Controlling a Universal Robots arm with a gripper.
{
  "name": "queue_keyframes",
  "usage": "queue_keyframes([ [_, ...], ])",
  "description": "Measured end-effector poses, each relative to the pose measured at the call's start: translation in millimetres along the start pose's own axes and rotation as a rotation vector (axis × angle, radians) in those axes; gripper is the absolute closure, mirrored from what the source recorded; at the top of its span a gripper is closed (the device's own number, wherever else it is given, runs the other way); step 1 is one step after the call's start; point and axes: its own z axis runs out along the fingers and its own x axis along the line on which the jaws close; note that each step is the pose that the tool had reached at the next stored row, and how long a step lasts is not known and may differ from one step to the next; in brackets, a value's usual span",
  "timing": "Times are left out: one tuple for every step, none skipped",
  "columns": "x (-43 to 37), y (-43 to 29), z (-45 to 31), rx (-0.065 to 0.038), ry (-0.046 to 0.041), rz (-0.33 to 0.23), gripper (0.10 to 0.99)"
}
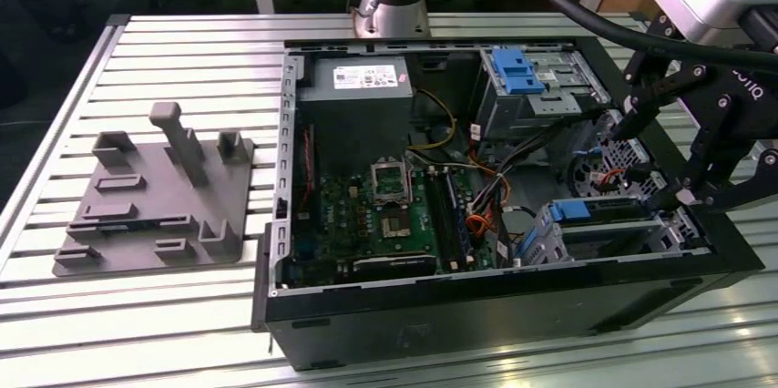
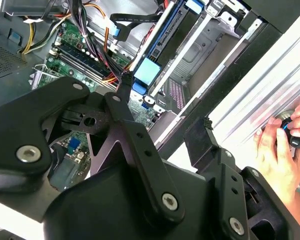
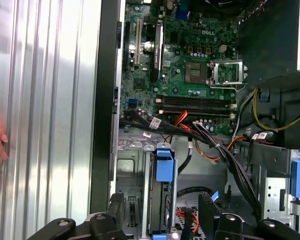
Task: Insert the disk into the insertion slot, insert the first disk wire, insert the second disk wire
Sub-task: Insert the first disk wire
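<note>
Spread open and empty, the gripper (image 3: 162,202) is held above the disk (image 1: 598,209), which is seated in the insertion slot (image 1: 626,235) at the computer case's (image 1: 486,297) near corner, on the exterior view's right. The disk is judged stiff, fairly heavy and shock-sensitive, and best gripped by its blue carrier's edges.

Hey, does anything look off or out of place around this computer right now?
A person's hand is over the table beside the open computer case, near the gripper. Inside, loose cables run between the motherboard and the drive bays.
</note>
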Motion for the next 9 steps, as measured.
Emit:
queue_keyframes([
  [0.0, 0.0, 0.0, 0.000, 0.0002, 0.000, 0.392],
  [-0.4, 0.0, 0.2, 0.000, 0.0038, 0.000, 0.392],
  [-1.7, -0.1, 0.3, -0.001, 0.0197, 0.000, 0.392],
  [-3.3, -0.2, 0.4, -0.002, 0.0378, 0.000, 0.392],
  [-4.6, -0.3, 0.5, -0.002, 0.0559, 0.001, 0.392],
  [-5.5, -0.3, 0.8, -0.003, 0.0735, 0.001, 0.392],
  [-6.4, -0.3, 0.9, -0.003, 0.0914, 0.002, 0.392],
  [-7.3, -0.3, 0.8, -0.004, 0.1097, 0.002, 0.392],
  [-8.5, -0.4, 1.0, -0.005, 0.1293, 0.003, 0.392],
])
